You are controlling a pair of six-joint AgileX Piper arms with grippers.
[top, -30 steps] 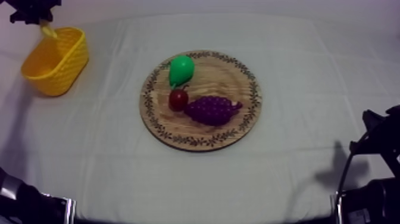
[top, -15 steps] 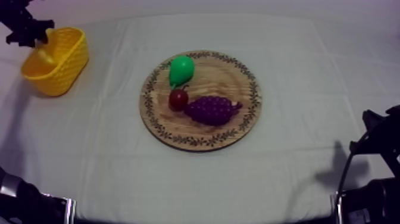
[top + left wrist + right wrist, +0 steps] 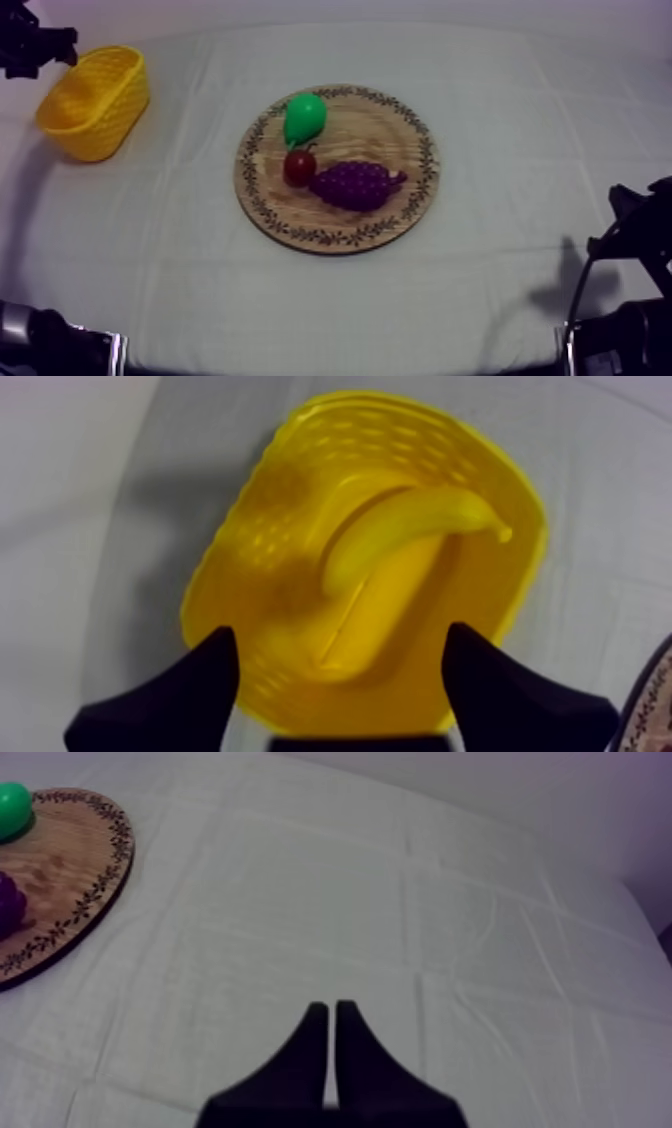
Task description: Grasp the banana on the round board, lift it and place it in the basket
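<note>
The banana lies inside the yellow basket, curved across its floor. My left gripper hangs above the basket, open, with nothing between its fingers. From above, the basket stands at the table's far left, and the left gripper is just beyond its far left rim. The wooden board lies mid-table. My right gripper is shut on nothing, its fingers together as a wedge over bare cloth.
On the board sit a green pear, a small red fruit and purple grapes. The right arm rests low at the table's right side. The board's rim lies well to the side of the right gripper.
My left gripper let go of the banana, which dropped into the basket. The gripper then drew back to the left of the basket's rim. The right arm stayed still.
</note>
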